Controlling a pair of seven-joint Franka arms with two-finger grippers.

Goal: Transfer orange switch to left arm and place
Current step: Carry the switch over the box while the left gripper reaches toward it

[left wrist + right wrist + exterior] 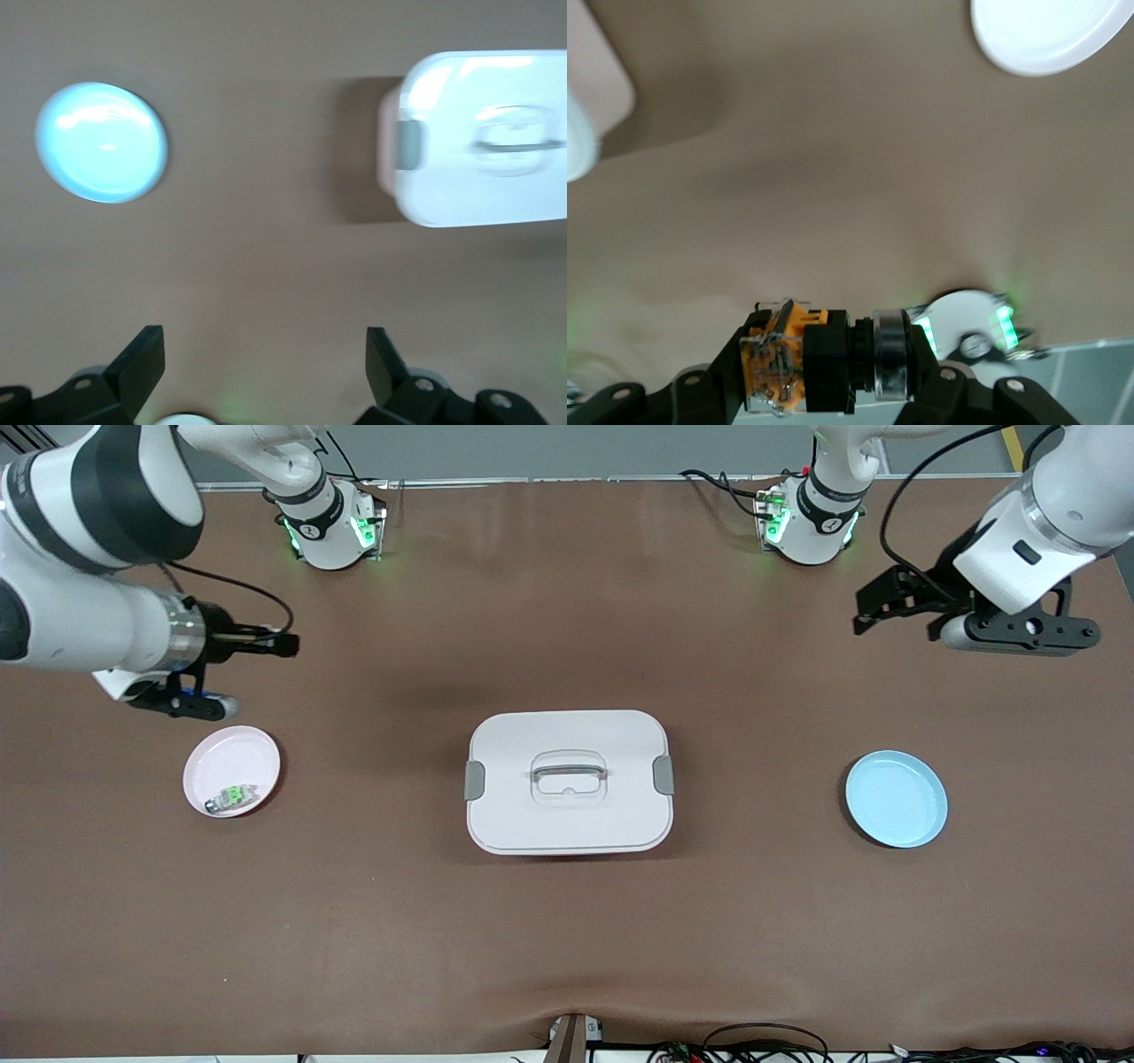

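Note:
My right gripper (270, 643) is shut on the orange switch (799, 359), a black block with an orange part and a clear cover. It holds the switch sideways in the air over bare table beside the pink plate (232, 769). My left gripper (873, 607) is open and empty, up over bare table at the left arm's end; its fingers (142, 359) stand wide apart. The white box (568, 781), with grey latches and handle, sits at the table's middle between the two grippers. It also shows in the left wrist view (483, 133).
The pink plate holds a small green-and-clear component (232, 797). An empty blue plate (896, 798) lies toward the left arm's end and shows in the left wrist view (100, 142). The arm bases (330, 527) stand along the table's top edge.

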